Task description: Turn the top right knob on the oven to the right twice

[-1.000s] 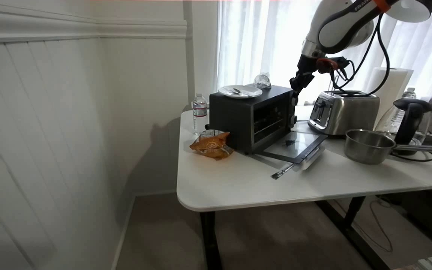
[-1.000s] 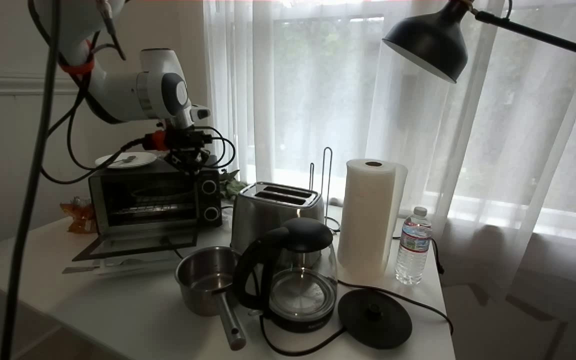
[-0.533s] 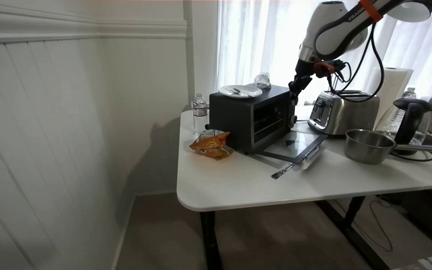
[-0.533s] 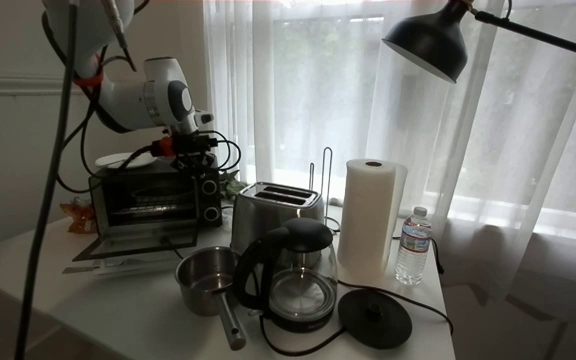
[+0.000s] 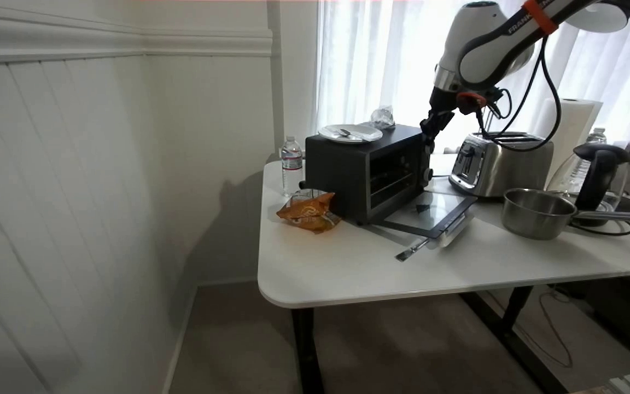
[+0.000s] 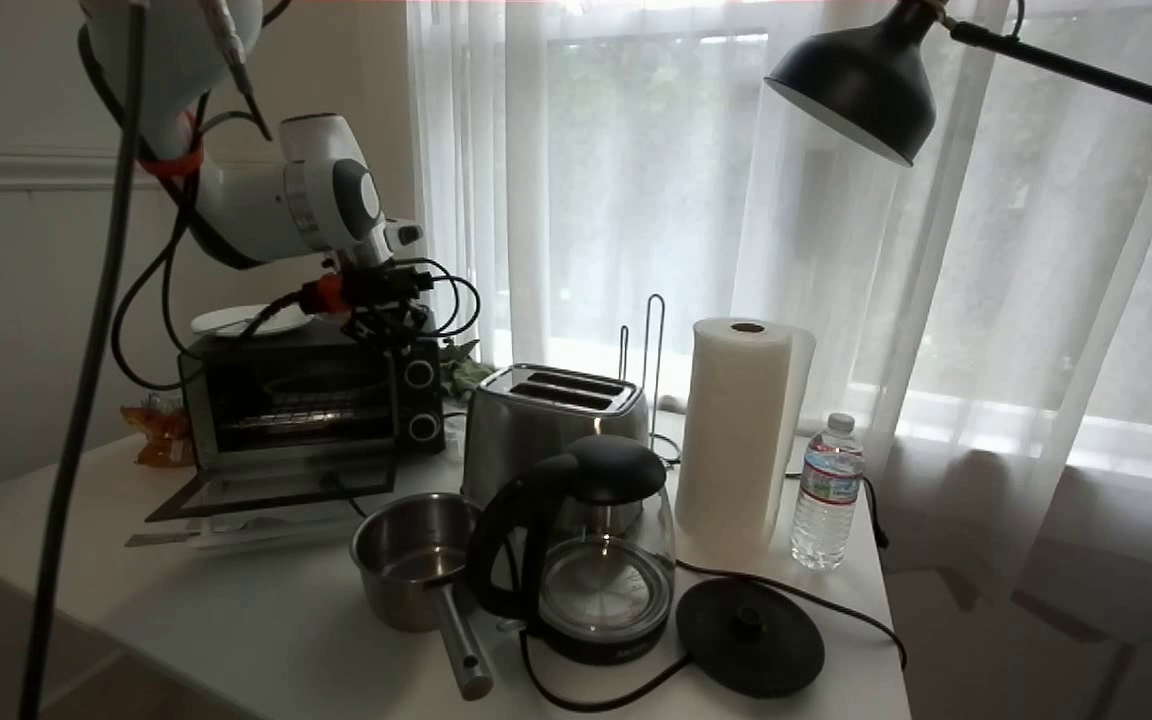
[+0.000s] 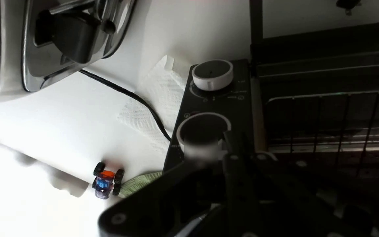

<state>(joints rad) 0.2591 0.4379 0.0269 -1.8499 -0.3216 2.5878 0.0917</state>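
The black oven [image 5: 342, 169] has its glass door [image 5: 430, 210] folded down. Its top right knob [image 6: 419, 374] is round with a silver rim, above a matching lower knob [image 6: 425, 428]. My gripper [image 5: 429, 143] points down at the oven's right front and mostly hides the top knob in that exterior view. It also shows at the knob's height [image 6: 396, 343]. In the wrist view the dark fingers [image 7: 234, 141] look brought together, beside the top knob [image 7: 206, 131] and overlapping its edge. Contact is unclear; a blurred patch covers the knob's near side. The lower knob [image 7: 212, 75] is uncovered.
A chrome toaster [image 6: 516, 430] stands beside the oven, with a saucepan [image 6: 406, 600] and a glass kettle [image 6: 601, 590] in front. A white plate [image 5: 342, 137] and crumpled foil [image 5: 383, 117] are on the oven. A cord [image 7: 120, 89] and a toy car [image 7: 105, 181] lie near it.
The arm has moved a little down and closer to the oven's knob side, mostly in the earlier half second. It has barely shifted since. The oven and other objects look unmoved.
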